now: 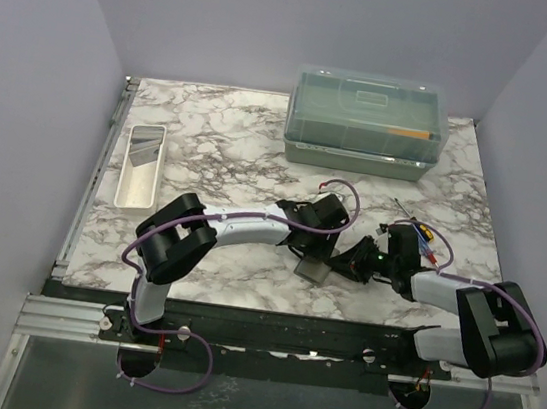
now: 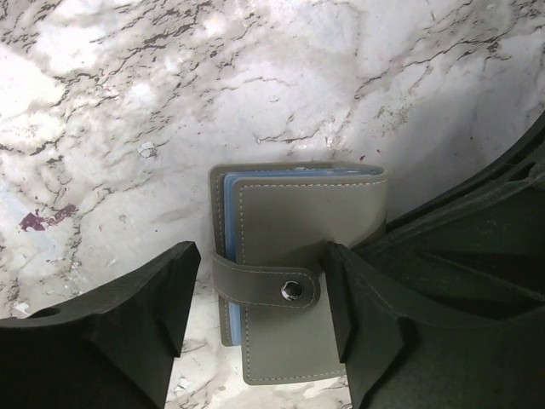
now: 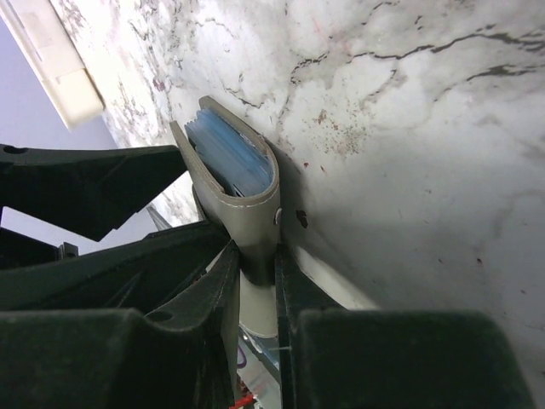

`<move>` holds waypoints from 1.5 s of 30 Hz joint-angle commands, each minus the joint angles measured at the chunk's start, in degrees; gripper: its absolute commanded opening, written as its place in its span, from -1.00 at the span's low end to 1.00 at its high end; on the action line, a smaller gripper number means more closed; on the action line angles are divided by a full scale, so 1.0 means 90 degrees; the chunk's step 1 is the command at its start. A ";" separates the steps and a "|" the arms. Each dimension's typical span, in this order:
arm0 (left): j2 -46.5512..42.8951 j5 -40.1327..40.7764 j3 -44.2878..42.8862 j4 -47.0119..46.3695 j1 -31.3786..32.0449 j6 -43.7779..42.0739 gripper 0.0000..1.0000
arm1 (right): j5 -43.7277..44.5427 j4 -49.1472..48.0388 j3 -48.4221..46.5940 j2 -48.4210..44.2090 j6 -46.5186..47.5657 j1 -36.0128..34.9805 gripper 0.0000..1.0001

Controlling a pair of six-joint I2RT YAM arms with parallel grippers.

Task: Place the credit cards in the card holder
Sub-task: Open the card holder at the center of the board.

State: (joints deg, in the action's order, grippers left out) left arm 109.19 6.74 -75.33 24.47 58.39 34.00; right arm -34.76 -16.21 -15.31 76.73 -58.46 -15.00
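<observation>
Left wrist view: the small grey-olive folding card holder (image 2: 298, 256) lies closed on the white marble-patterned desk (image 2: 255, 77). Its strap is snapped shut across the front, and light blue sleeve edges show along one side. The left jaws stand spread, with one black finger (image 2: 145, 324) on either side of the holder; I cannot tell whether they touch it.

In the right wrist view, the right jaws are pinching one edge of the card holder (image 3: 243, 196), with the olive cover squeezed between the two fingers.

From the top external view, the card holder (image 1: 313, 270) sits near the front middle of the desk (image 1: 232, 139). A clear lidded plastic box (image 1: 365, 121) stands at the far edge, and a long white tray (image 1: 134, 191) lies at the left.
</observation>
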 commanded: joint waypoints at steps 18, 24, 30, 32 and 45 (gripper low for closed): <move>-0.0476 -0.0087 0.0669 0.0588 0.0056 -0.0102 -0.29 | 0.0385 -0.0233 0.0036 0.0330 0.0115 -0.0031 -0.92; -0.0626 0.0150 0.0711 0.0682 0.0019 -0.0192 -0.22 | 0.0369 -0.0237 -0.0034 0.0468 0.0189 -0.0027 -0.92; -0.0766 -0.0172 0.0928 0.0682 -0.0200 -0.0155 0.05 | 0.0629 0.0248 -0.0220 0.0436 0.0547 -0.0031 -0.87; -0.0882 -0.0234 0.1011 0.0654 -0.0273 -0.0142 0.20 | 0.0666 0.0416 -0.0294 0.0422 0.0679 -0.0029 -0.86; -0.1420 -0.1423 0.1748 0.0115 -0.0976 -0.0015 0.60 | 0.0645 0.0756 -0.0486 0.0490 0.1133 -0.0030 -0.81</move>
State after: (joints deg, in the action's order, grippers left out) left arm 99.04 2.13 -62.46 26.83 52.53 33.39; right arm -34.00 -13.21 -19.03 79.83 -51.18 -15.42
